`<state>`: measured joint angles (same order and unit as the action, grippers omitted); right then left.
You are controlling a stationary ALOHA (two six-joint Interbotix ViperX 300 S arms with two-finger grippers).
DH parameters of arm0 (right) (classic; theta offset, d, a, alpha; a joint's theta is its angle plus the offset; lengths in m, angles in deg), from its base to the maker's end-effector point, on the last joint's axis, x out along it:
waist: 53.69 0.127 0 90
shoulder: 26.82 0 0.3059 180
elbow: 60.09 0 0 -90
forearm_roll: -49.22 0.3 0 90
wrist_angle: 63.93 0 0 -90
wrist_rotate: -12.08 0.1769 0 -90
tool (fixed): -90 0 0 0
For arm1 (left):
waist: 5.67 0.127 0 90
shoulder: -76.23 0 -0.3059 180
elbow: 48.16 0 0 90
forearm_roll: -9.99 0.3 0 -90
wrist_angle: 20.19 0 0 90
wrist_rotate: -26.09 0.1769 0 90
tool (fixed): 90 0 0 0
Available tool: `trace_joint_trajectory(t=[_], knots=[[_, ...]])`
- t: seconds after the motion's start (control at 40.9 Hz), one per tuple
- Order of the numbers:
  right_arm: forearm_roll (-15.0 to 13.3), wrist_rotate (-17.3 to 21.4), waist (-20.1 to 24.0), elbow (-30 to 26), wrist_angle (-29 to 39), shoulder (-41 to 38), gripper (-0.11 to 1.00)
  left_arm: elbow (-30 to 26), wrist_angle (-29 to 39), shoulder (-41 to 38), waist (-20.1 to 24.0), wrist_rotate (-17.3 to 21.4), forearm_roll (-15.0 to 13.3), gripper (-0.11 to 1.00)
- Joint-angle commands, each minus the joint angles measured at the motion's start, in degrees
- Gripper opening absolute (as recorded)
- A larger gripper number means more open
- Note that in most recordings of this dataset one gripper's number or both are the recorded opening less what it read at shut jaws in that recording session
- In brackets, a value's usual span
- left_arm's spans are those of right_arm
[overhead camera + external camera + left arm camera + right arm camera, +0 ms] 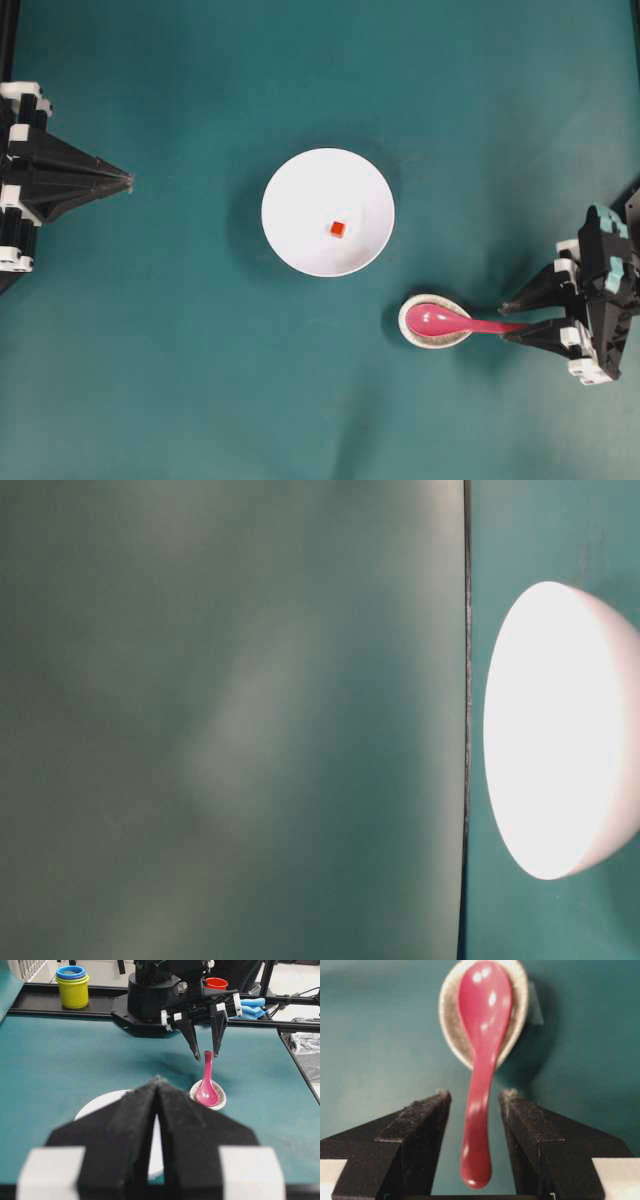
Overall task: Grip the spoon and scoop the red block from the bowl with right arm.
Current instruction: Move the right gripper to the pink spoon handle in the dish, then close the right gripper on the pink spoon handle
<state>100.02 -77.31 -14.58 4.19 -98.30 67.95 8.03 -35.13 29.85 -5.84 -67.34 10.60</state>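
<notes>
The right gripper [475, 1102] is standing with its jaws wide apart on either side of the handle of the glossy pink spoon [482, 1035], not gripping it. The spoon's scoop is lying in a small speckled dish [435, 322] to the right of the tabletop's middle. The tiny red block [337, 229] is sitting in the white bowl [300, 190] mid-tabletop, while the left gripper [157, 1085] is keeping its jaws together at the left edge.

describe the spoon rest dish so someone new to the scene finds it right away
Start at the large white bowl in the middle of the green table. Toward the right gripper from it sits a small oval dish, much smaller than the bowl. It is speckled off-white and cradles the scoop of the pink spoon, while the bowl holds only the red block.
</notes>
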Motion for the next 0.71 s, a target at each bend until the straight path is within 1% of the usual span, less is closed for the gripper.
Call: trace_joint_trajectory(t=[0.0, 0.318, 0.44, 0.684], knots=[[0.0, 0.1, 0.4, -1.2, 0.2, -0.4, 0.52, -1.5, -0.3, -0.4, 0.1, -0.3, 0.2, 0.00], [0.0, -0.4, 0.7, -1.7, 2.2, -2.7, 0.52, -1.6, 0.4, -0.4, 0.0, -0.6, 0.2, 0.00], [-0.1, -1.0, 0.7, -1.7, 2.0, -3.7, 0.52, -1.6, 0.4, -0.4, 0.0, -0.6, 0.2, 0.00], [0.0, -4.8, 0.7, -1.3, 0.9, -4.1, 0.52, -1.6, 0.4, -0.4, 0.1, -0.6, 0.2, 0.00]])
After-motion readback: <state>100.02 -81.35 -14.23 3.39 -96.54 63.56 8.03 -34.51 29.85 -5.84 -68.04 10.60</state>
